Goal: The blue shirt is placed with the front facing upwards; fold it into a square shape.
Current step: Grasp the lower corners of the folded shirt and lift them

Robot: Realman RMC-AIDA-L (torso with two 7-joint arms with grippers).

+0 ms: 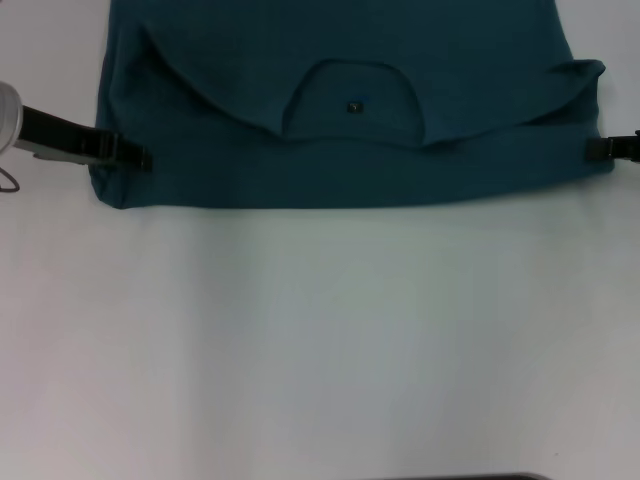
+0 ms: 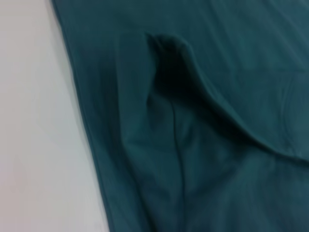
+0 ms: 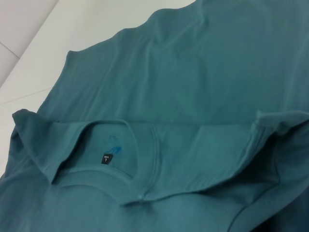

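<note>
Blue shirt [image 1: 340, 150]: lies flat on the white table [image 1: 320, 330], across the far part of the head view. Its collar end is folded over onto the body, so the round collar [image 1: 352, 100] with its small dark label [image 1: 354, 107] faces up near the fold's middle. The near fold edge runs straight between the two grippers. Small lettering shows on the label.

Left gripper [image 1: 140, 157]: at the shirt's left edge, just above the near corner, touching the cloth. The dark fingers are partly open at the fabric edge. Its wrist view shows only teal cloth [image 2: 193, 145] with a deep crease and a strip of table [image 2: 34, 121] beside the hem.

Right gripper [image 1: 592, 148]: at the shirt's right edge, level with the left one, its tip meeting the cloth. Its fingers are pinched on the cloth. Its wrist view shows the folded-over collar [image 3: 120, 159], the label [image 3: 106, 159] inside it, and the shirt's body [image 3: 203, 72] beyond.
</note>
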